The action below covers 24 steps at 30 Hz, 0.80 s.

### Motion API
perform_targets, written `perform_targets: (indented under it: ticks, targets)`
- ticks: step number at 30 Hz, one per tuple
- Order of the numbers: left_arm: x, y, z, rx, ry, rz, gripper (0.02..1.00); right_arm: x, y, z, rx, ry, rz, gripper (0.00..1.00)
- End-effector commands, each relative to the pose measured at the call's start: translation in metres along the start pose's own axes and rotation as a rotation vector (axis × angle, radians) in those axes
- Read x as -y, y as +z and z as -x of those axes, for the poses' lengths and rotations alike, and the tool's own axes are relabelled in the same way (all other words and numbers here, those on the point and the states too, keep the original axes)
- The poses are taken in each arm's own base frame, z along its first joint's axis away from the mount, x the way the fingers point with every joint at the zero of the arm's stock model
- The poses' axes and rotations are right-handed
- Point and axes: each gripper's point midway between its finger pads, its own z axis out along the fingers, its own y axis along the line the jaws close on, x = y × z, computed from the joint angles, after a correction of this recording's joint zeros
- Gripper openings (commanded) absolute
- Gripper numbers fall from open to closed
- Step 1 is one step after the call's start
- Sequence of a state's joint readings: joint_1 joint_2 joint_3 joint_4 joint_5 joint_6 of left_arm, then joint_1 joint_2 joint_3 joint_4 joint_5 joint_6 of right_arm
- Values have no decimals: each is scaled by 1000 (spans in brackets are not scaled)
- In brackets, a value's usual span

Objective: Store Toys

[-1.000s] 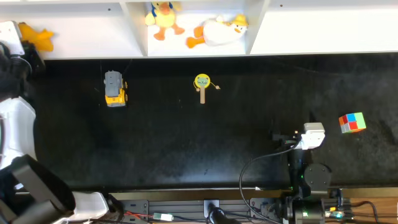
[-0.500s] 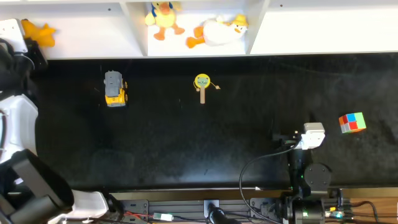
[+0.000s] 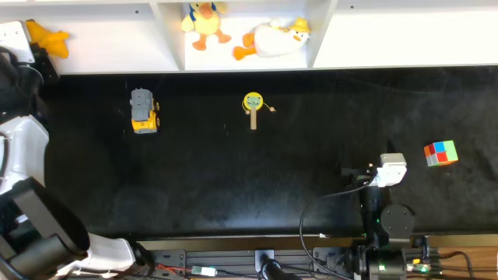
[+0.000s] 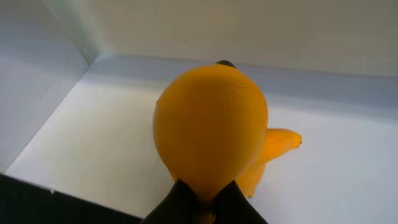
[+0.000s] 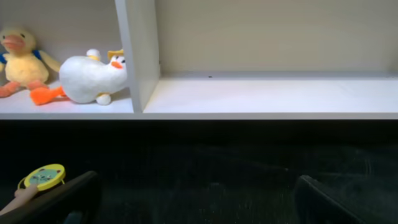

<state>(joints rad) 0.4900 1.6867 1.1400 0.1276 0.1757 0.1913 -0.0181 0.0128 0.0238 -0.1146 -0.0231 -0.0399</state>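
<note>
- Left wrist view: the orange toy (image 4: 211,137) is held tight by the left hand (image 4: 205,200), inside the left box of the white shelf (image 4: 93,149).
- One thin orange part is seen sticking out sideways from the toy's round body.
- In the top view, the right hand (image 3: 387,171) is seen high over the black tabletop (image 3: 233,171). In the right wrist view, its fingers (image 5: 62,198) are spread wide, with nothing held.
- The yellow truck (image 3: 143,110) is laid on the tabletop, long side running toward the shelf, grey end nearest it.
- The round rattle (image 3: 253,106) is laid with its head toward the shelf and its stick toward the arms.
- The colour cube (image 3: 440,152) is set near the right hand.
- A yellow duck (image 3: 204,19) and a white duck (image 3: 272,37) are kept in the middle box.
</note>
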Motion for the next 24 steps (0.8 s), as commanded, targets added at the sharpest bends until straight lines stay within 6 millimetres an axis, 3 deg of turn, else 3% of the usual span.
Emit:
perform_targets:
  ticks: [1, 21, 24]
  targets:
    - [10, 8, -2, -2, 21, -24, 64, -1, 0, 1, 9, 3, 8, 993]
    - [15, 9, 0, 6, 25, -31, 88, -1, 0, 1, 9, 3, 8, 993]
    - [14, 9, 0, 6, 25, -31, 172, -1, 0, 1, 9, 3, 8, 996]
